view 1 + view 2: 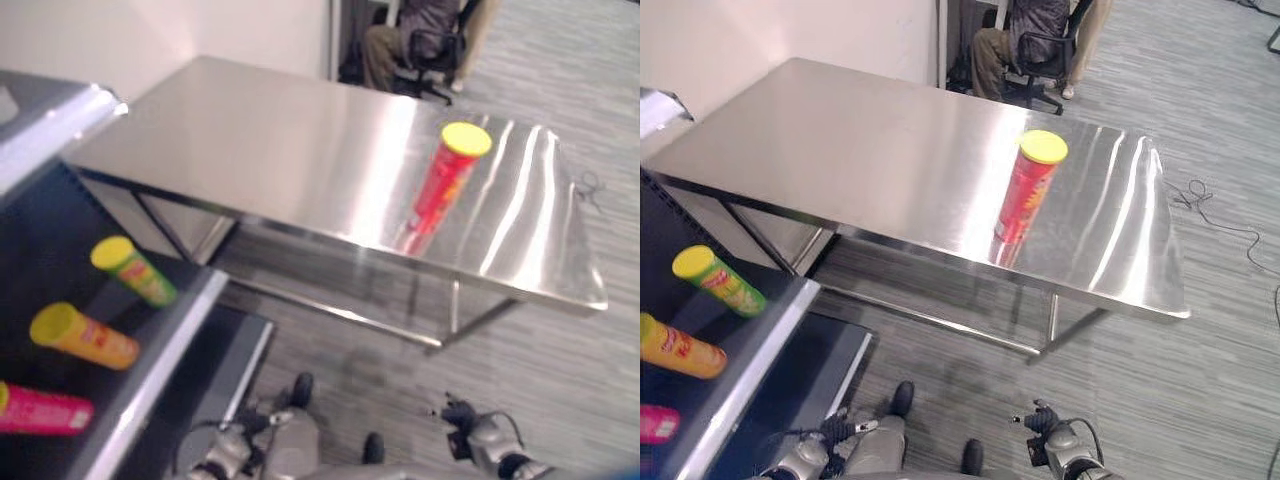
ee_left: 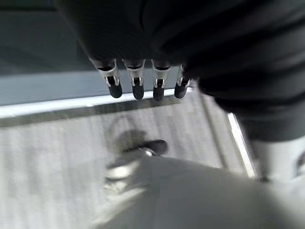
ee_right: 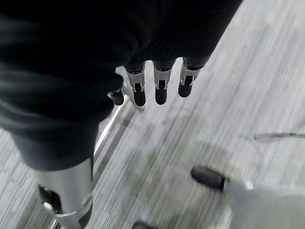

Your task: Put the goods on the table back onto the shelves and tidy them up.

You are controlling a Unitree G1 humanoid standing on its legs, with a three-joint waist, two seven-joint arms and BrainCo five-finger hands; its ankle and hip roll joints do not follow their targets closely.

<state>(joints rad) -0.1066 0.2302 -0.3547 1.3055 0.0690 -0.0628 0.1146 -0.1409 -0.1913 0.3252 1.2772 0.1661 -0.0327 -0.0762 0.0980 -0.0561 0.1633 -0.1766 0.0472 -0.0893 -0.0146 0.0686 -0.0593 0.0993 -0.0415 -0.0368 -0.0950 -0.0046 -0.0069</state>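
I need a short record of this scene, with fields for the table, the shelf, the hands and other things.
table: steel table; one red can with yellow lid, upright
shelf: dark shelf; green can, orange can, pink can, all upright
left hand: low, open, empty
right hand: low, open, empty
other: seated person behind table

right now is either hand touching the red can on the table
Apart. The right eye view shows the red can standing alone on the table, while the left hand and right hand hang low over the floor, holding nothing.
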